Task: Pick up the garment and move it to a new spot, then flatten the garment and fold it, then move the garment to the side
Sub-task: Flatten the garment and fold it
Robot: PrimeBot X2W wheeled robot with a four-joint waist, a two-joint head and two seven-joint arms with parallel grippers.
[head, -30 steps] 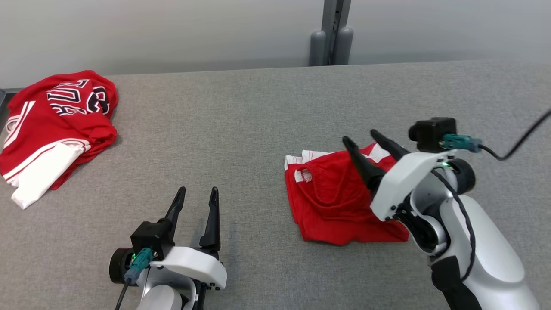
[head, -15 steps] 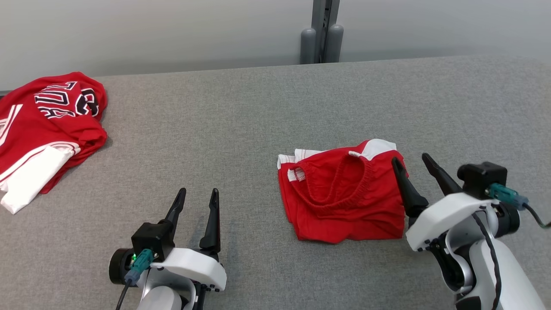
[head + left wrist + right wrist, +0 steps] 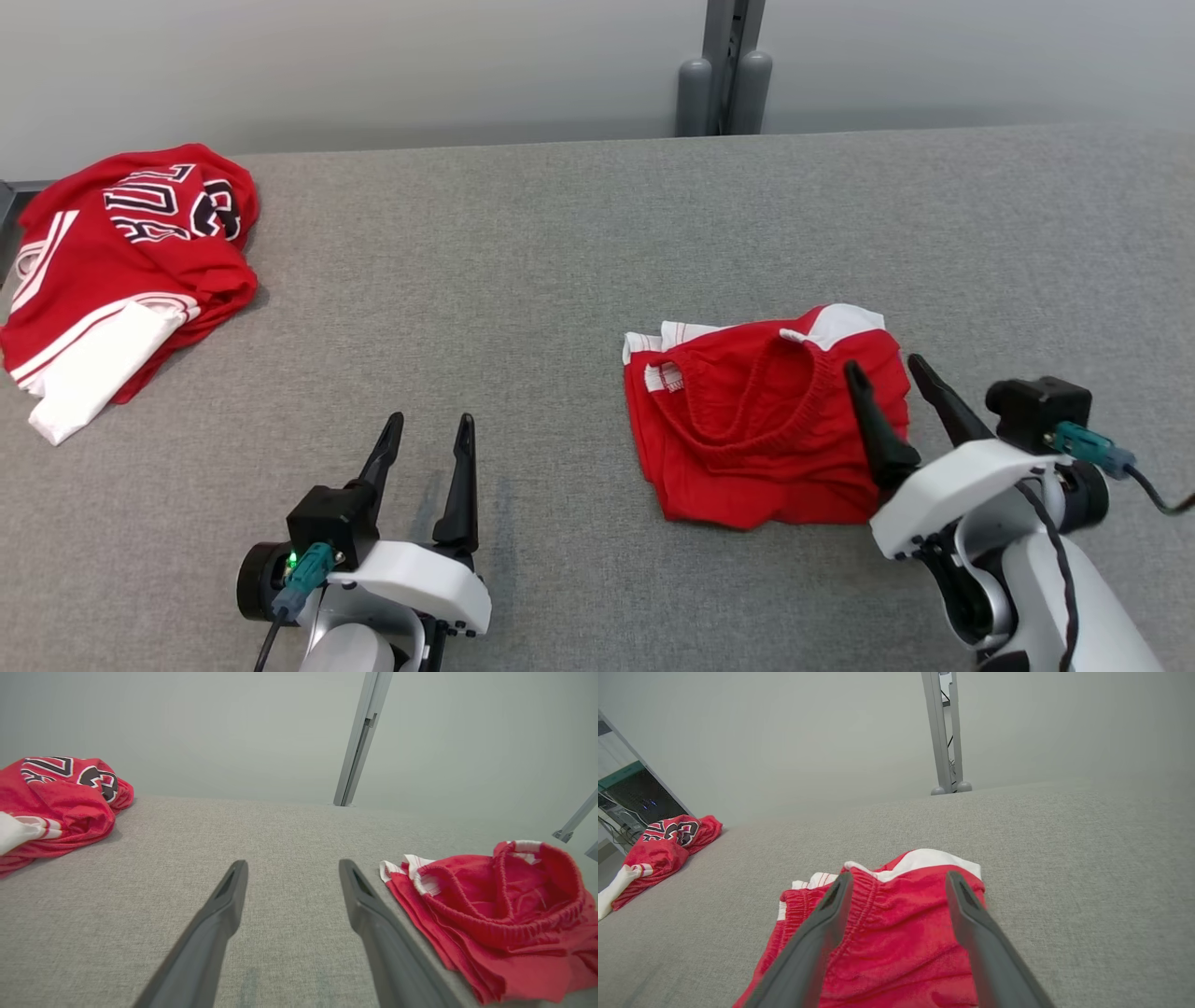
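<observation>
Though flat in head view, garment waistband agape in left wrist view; left fingers, right fingers apart.

Soft red knit shorts on matt, coarse-woven grey cloth tabletop; matt dark fingers.

You have two red garments on one grey table: one folded pair of shorts, one bunched jersey. Two grippers, left gripper and right gripper, two dark fingers each, so four fingers total. Two teal plugs, one per wrist: left plug, right plug. You also get two black camera blocks: left block, right block. One metal post behind the table, with two grey caps at its foot: left cap, right cap.
</observation>
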